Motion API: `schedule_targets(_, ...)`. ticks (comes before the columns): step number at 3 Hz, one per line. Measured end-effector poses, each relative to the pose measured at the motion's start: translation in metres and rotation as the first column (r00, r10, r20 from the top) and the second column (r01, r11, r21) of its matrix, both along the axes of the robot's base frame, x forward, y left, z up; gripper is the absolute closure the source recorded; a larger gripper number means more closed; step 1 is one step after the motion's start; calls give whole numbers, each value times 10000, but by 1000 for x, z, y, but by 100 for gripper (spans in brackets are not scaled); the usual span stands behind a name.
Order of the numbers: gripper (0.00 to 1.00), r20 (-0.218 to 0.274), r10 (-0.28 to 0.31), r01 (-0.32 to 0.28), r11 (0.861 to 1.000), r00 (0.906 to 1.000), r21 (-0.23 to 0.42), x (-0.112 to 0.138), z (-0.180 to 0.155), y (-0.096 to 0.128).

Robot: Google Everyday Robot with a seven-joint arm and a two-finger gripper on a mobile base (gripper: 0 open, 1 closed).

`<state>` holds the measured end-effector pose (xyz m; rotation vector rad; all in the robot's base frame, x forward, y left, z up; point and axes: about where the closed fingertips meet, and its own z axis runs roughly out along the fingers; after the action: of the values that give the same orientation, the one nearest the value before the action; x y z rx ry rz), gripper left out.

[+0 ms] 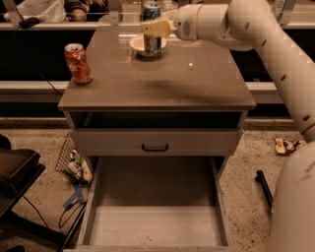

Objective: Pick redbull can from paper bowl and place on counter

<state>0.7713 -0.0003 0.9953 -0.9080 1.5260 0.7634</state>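
My gripper holds the redbull can [151, 10] upright in front of the white paper bowl [139, 46] at the back middle of the grey-brown counter [157, 78]. Its silver top shows above my gripper and its lower part shows below, in front of the bowl. My gripper [156, 28] reaches in from the right at the can's mid-height, and its tan end lies across the front of the can. The can's base is no longer in the bowl.
An orange soda can [78, 63] stands upright near the counter's left edge. Below the counter, a drawer [155, 216] is pulled wide open. A pale ledge with metal posts [59, 23] runs behind the counter. My white arm [275, 44] spans the right side.
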Motion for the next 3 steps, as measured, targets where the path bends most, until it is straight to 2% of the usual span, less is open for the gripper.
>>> schedule_targets(1, 100, 111, 453, -449, 9983, 9989, -359, -27, -46, 29)
schedule_targets(2, 100, 54, 722, -717, 9951, 9974, -680, -40, -85, 52)
schedule_targets(3, 74, 0, 814, -813, 9943, 9967, -694, -43, -88, 58)
